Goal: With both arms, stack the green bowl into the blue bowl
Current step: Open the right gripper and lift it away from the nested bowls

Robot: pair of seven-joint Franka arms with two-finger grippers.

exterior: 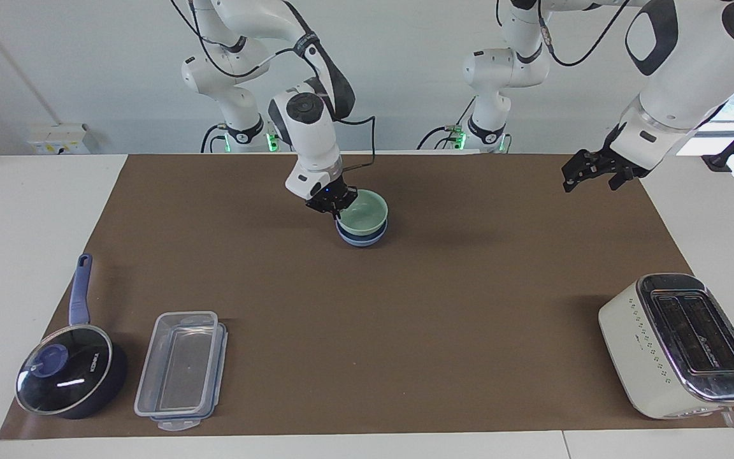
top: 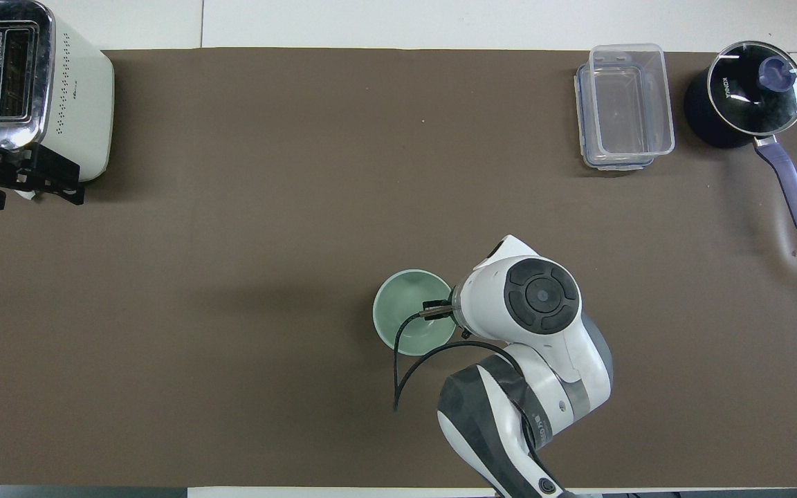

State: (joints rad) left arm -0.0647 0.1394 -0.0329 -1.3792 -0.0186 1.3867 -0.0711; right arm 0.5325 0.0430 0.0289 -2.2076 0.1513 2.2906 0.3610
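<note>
The pale green bowl (exterior: 368, 208) sits nested in the periwinkle-blue bowl (exterior: 360, 239) on the brown mat, at the robots' end of the table. In the overhead view the green bowl (top: 404, 311) hides the blue one. My right gripper (exterior: 335, 206) is shut on the green bowl's rim, on the side toward the right arm's end; the wrist covers it in the overhead view. My left gripper (exterior: 589, 180) hangs open and empty in the air over the mat's edge at the left arm's end, and in the overhead view (top: 25, 188) it overlaps the toaster.
A white toaster (exterior: 679, 344) stands at the left arm's end, far from the robots. A clear plastic container (exterior: 182, 370) and a dark blue saucepan with a glass lid (exterior: 67, 376) stand at the right arm's end, far from the robots.
</note>
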